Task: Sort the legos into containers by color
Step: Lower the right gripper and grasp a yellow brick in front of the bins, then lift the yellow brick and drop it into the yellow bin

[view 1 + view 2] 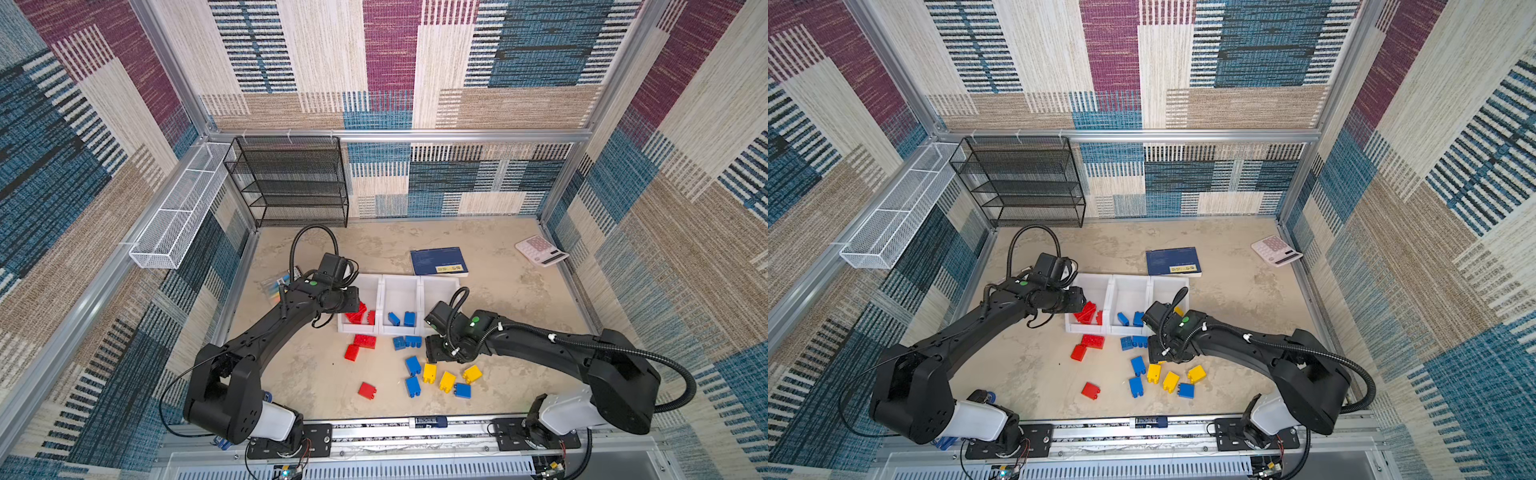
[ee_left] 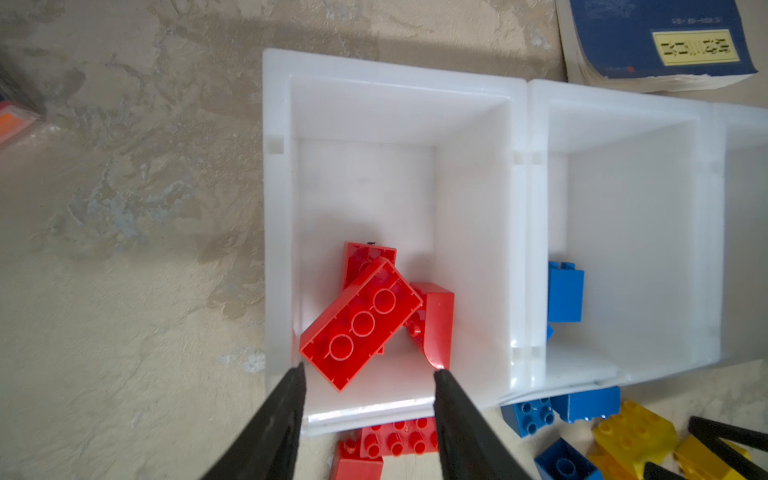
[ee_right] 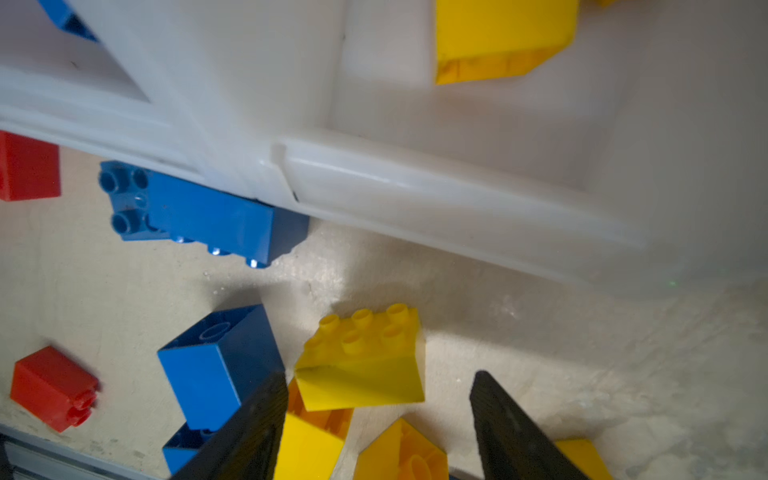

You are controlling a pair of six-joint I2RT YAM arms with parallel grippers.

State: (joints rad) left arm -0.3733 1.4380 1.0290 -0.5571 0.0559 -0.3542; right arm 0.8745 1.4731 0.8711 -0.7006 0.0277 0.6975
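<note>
Bricks lie scattered over the tabletop (image 1: 307, 374), and three white bins stand side by side behind them. The left gripper (image 2: 371, 372) hangs above the left-hand bin (image 2: 276, 208), jaws parted, holding nothing. Just past its tips an oblong red brick (image 2: 361, 324) lies underside up inside that bin, leaning on two more red ones. Next door, the middle bin (image 1: 401, 284) has two blue bricks (image 1: 409, 318) at its front end.

Now the right gripper (image 3: 379, 377): down low in front of the right-hand bin (image 3: 415, 178), jaws wide apart, nothing gripped. A tilted yellow brick (image 3: 361, 365) sits studs up just beyond the tips, propped on another yellow piece, one jaw close beside it, the other clear. Inside that bin lie at least two yellow blocks (image 3: 498, 37).

Out on the tabletop, a red oblong (image 1: 365, 340) and a small red brick (image 1: 351, 352) sit just in front of the left-hand bin, with a lone red brick (image 1: 367, 390) nearer the front edge. A blue pair (image 1: 413, 341) sits right against the middle bin's front. Three more blues (image 1: 412, 365) and three yellows (image 1: 447, 381) cluster near the right gripper. A blue book (image 1: 438, 261) and a calculator (image 1: 540, 250) lie behind the bins.
</note>
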